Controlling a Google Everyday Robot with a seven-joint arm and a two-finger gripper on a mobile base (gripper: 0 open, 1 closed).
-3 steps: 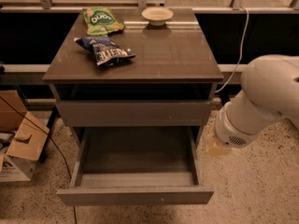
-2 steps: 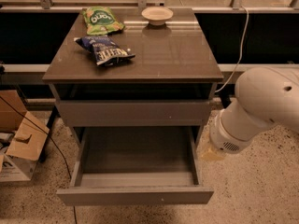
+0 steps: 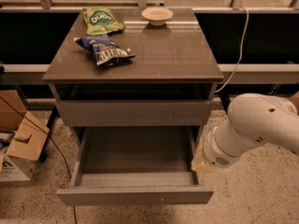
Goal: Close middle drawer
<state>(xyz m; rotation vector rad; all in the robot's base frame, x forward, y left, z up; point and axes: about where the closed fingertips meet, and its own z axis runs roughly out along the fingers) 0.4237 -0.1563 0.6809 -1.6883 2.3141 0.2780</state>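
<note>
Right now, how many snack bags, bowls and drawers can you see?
Snack bags: 2, a green bag and a blue bag
Bowls: 1, the bowl
Drawers: 2, the middle drawer, pulled out, and the upper drawer above it
Total: 5
The gripper is beside the middle drawer's right wall.

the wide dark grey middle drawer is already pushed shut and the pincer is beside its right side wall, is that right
Not quite. The camera view shows the wide, shallow dark-grey middle drawer pulled well out of the cabinet, not pushed shut. The rest stands: the pincer is beside the drawer's right side wall.
</note>
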